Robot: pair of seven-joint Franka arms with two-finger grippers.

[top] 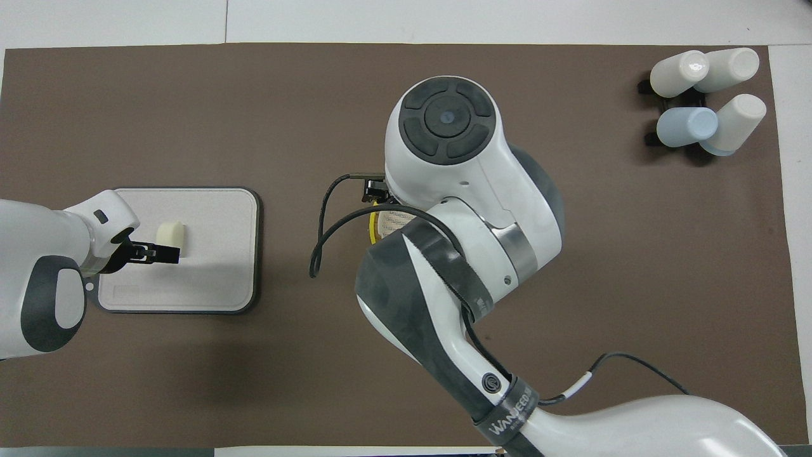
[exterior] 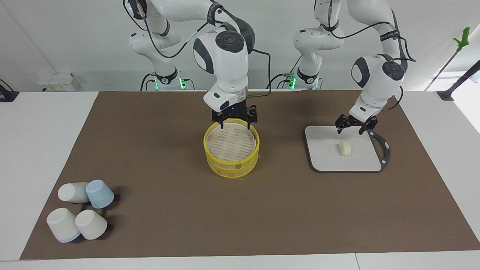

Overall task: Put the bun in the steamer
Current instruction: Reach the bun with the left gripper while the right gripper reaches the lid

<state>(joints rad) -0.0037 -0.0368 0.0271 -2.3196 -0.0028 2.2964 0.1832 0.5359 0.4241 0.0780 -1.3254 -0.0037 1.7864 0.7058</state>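
The bun (exterior: 345,148) lies on its side on the grey board (exterior: 322,159). My left gripper (exterior: 351,128) is open and hangs just above the board, over the part beside the bun toward the robots, not touching it. In the overhead view the bun (top: 170,233) shows right beside the left gripper (top: 163,254). The yellow-rimmed steamer (exterior: 231,144) stands mid-table with its slatted top bare. My right gripper (exterior: 234,120) is open, well above the steamer. In the overhead view the right arm hides the steamer (top: 379,223) except for a sliver.
Several white and blue cups (exterior: 80,210) lie on a black rack at the right arm's end of the table, far from the robots; they also show in the overhead view (top: 704,95). The board (top: 216,279) has a dark handle loop (exterior: 384,148).
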